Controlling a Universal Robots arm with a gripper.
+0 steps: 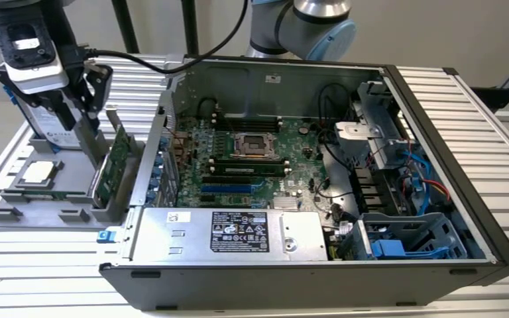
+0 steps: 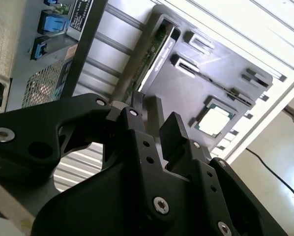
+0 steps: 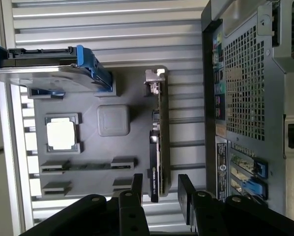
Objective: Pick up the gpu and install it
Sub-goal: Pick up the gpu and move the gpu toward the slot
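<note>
Green-faced and standing on edge, the gpu (image 1: 113, 165) sits unlifted in the grey holder (image 1: 38, 202) on the bench (image 1: 24, 265) beside the open case (image 1: 281, 291), the claw (image 3: 160, 183) spread wide and empty just over it, so the grasp and the install are both left to do.

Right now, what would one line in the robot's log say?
stage: pick | gripper: open, poised over gpu | gpu: upright in gray holder, not grasped | computer case: open

Exterior view: even, diffuse overhead light, with soft shadow pooled inside the open black computer case (image 1: 281, 281). Second wrist view: the ribbed silver metal table (image 2: 235, 19) washes out to white glare. The black gripper (image 2: 156, 112) is underlit, its surface detail lost.
</note>
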